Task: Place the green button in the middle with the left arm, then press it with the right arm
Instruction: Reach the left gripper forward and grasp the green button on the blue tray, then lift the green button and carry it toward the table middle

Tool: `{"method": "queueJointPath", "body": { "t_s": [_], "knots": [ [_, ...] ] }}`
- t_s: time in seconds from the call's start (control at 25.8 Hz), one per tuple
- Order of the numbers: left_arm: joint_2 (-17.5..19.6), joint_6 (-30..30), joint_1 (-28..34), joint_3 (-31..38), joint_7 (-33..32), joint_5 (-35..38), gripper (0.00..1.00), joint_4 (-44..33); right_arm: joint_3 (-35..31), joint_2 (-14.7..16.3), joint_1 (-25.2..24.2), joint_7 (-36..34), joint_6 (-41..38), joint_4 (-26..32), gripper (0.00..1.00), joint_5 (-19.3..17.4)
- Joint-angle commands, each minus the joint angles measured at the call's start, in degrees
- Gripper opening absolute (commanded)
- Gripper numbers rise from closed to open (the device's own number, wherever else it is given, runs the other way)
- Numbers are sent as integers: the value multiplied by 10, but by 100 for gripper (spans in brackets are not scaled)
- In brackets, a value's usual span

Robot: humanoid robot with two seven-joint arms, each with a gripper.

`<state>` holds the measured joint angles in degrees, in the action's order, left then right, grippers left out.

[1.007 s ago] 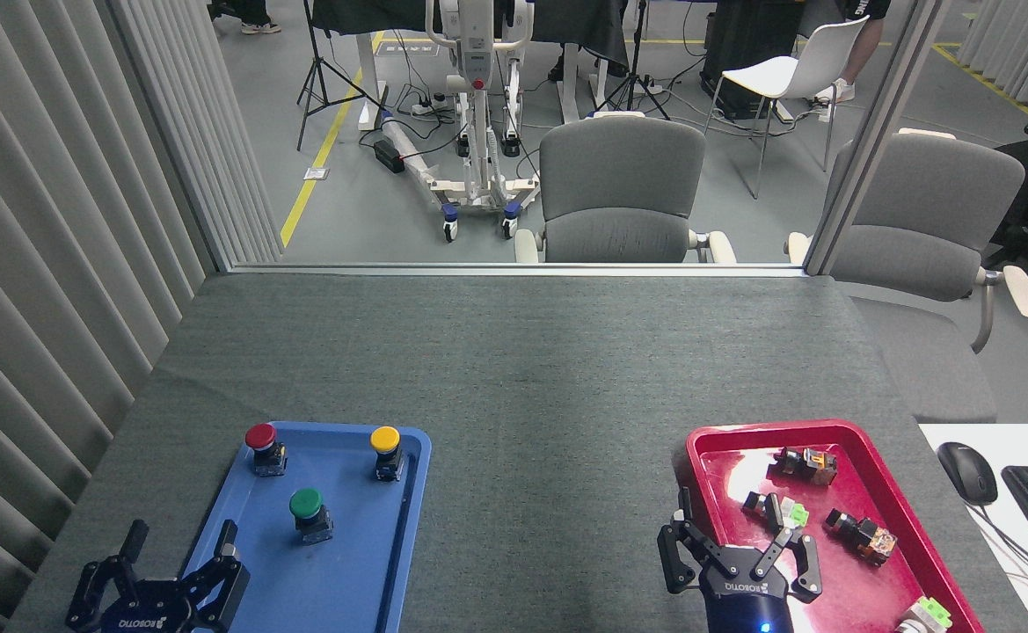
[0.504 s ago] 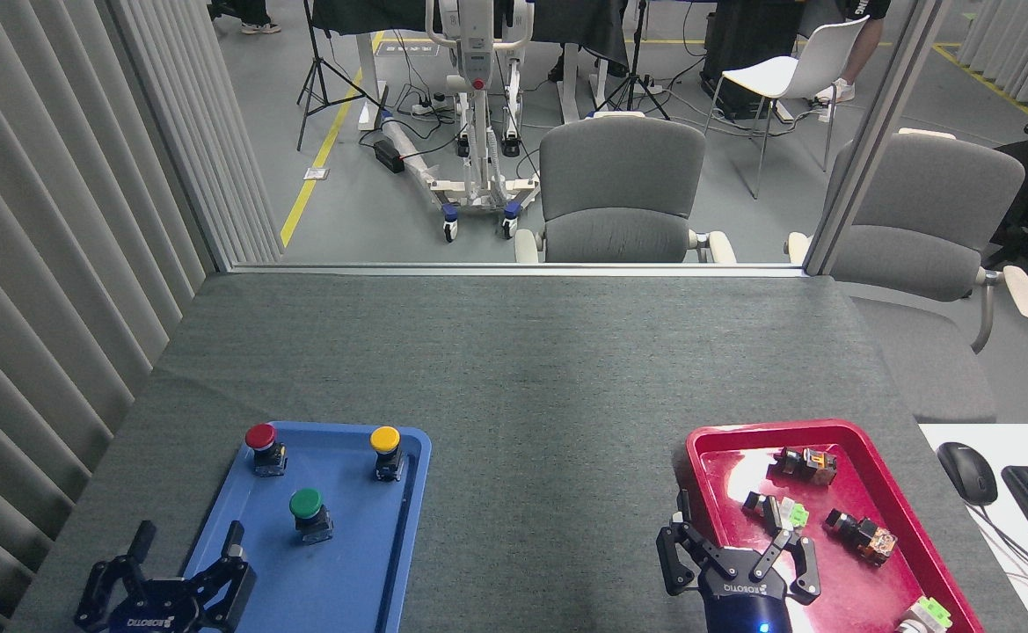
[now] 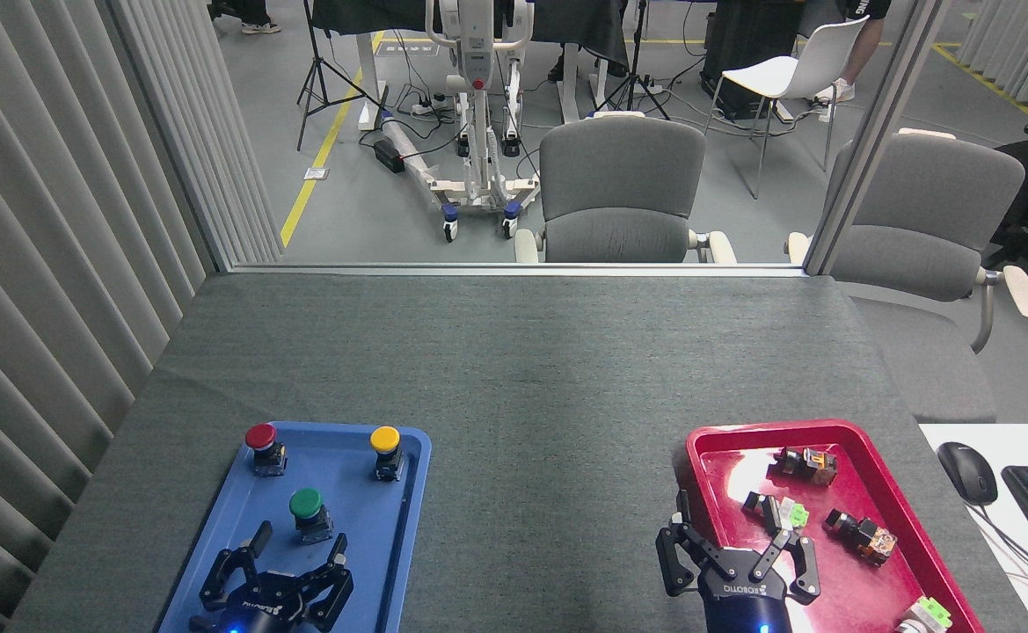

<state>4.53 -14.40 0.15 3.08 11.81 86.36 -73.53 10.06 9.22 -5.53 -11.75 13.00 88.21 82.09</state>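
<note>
green button (image 3: pixel 307 508): upright in blue tray (image 3: pixel 390 571)
my left gripper (image 3: pixel 295 554): fingers spread, just short of it
my right gripper (image 3: pixel 736 547): fingers spread, empty

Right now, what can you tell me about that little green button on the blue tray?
The green button is a small push button: a round, dark-green mushroom cap, plastic by the look of it, on a black boxy base. It stands upright on the blue tray, nearer the robot than the red button and the yellow button, touching neither. The left gripper hovers just short of it, fingers spread to either side, not touching it as far as I can see.
</note>
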Motion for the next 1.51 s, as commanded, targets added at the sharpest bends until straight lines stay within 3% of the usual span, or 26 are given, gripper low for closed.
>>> {"method": "queueJointPath", "body": {
  "t_s": [0.0, 0.7, 0.74, 0.85, 1.12, 1.16, 1.32, 1.47],
  "knots": [
    [-5, 2, -39, -10, -2, -2, 100, 65, 0, 0, 0, -2, -1, -1, 100, 0],
    [-3, 48, -132, -6, 1, -27, 99, 214, 0, 0, -5, -3, -3, -1, 100, 1],
    [-2, 49, -138, -6, 1, -27, 96, 219, 0, 0, -5, -3, -3, -1, 100, 1],
    [0, 66, -139, -7, -4, -23, 55, 220, -1, -1, -6, -3, -8, -1, 100, 2],
    [9, 43, -115, -11, 8, -16, 5, 180, -1, -1, -13, -3, -3, -1, 99, 2],
    [14, 25, -107, -11, 10, -16, 0, 154, -1, -1, -13, -3, -3, -1, 99, 2],
    [32, -80, -78, -23, 40, -15, 0, 48, -1, -2, -13, -3, -3, -1, 99, 2],
    [21, -101, -80, -134, 42, -15, 0, 25, -1, -2, -14, -1, -3, -1, 99, 2]
  ]
}}
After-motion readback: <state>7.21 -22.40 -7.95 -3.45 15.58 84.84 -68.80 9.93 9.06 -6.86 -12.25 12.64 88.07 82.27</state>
